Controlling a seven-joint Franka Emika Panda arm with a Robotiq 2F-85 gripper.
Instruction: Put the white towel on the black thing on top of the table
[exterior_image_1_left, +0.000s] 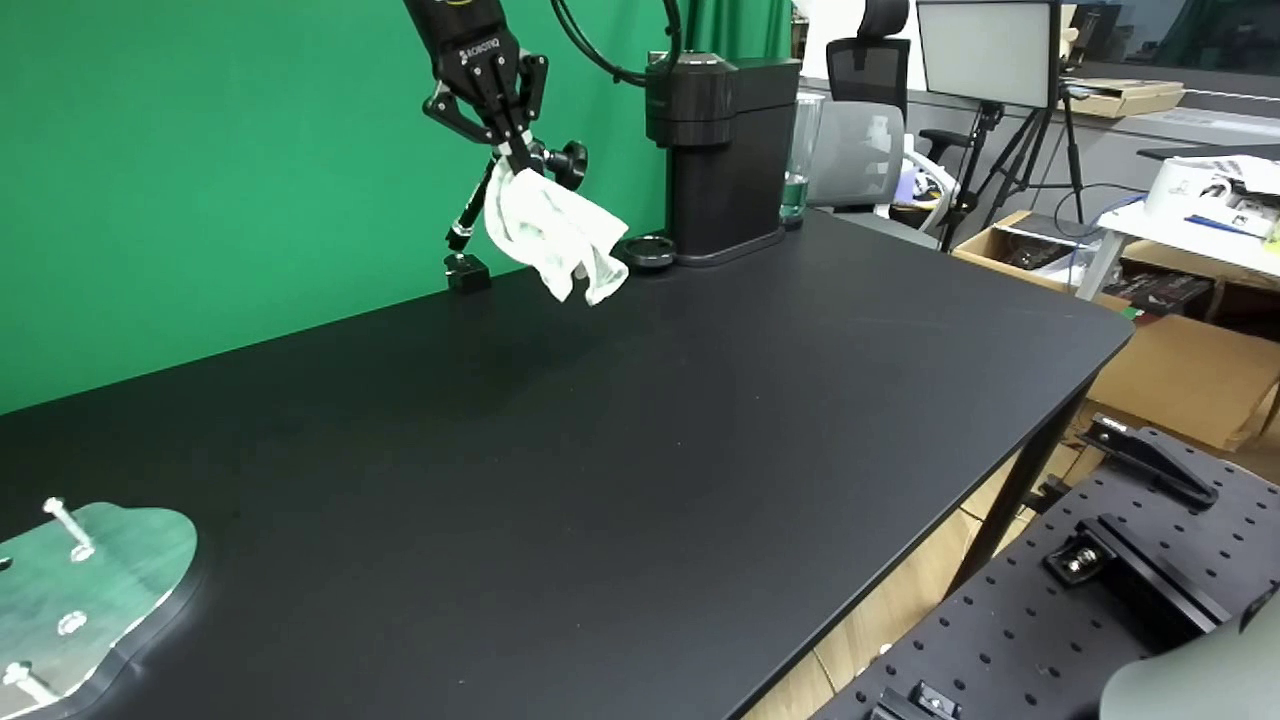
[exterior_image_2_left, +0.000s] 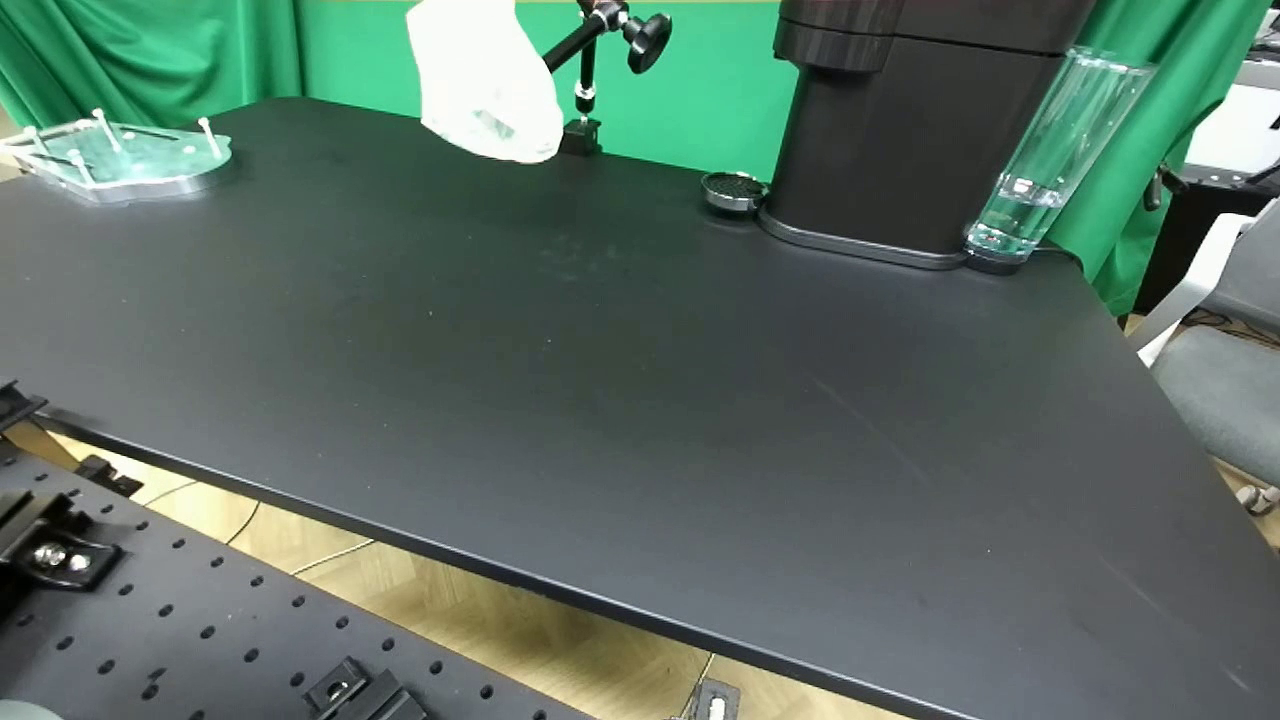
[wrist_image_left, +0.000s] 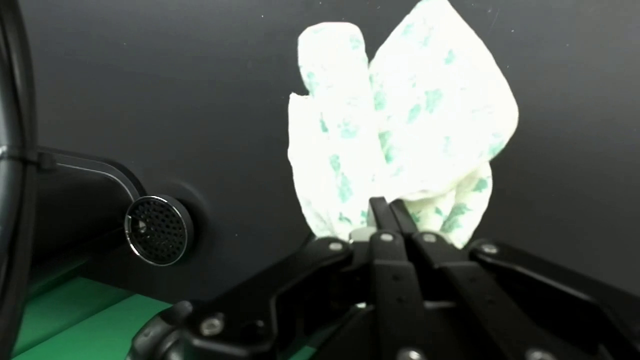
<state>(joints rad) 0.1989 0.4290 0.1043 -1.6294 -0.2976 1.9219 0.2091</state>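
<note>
In an exterior view the pincer (exterior_image_1_left: 516, 158) hangs at the far side, left of centre, slanting down to the right, tips lowest; in the wrist view its fingers (wrist_image_left: 384, 215) lie side by side, nearly meeting

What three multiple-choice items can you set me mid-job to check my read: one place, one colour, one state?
1. The round perforated tray stands beside:
A) the plate with posts
B) the tall black machine
C) the grey chair

2. The print on the white towel is:
A) red
B) black
C) green

3. The hand is:
A) shut on the towel
B) open and bare
C) out of every view

1: B, as both exterior views show it at the machine's base.
2: C, since green marks show in the wrist view.
3: A, as the wrist view shows its jaws together at the towel.
</note>
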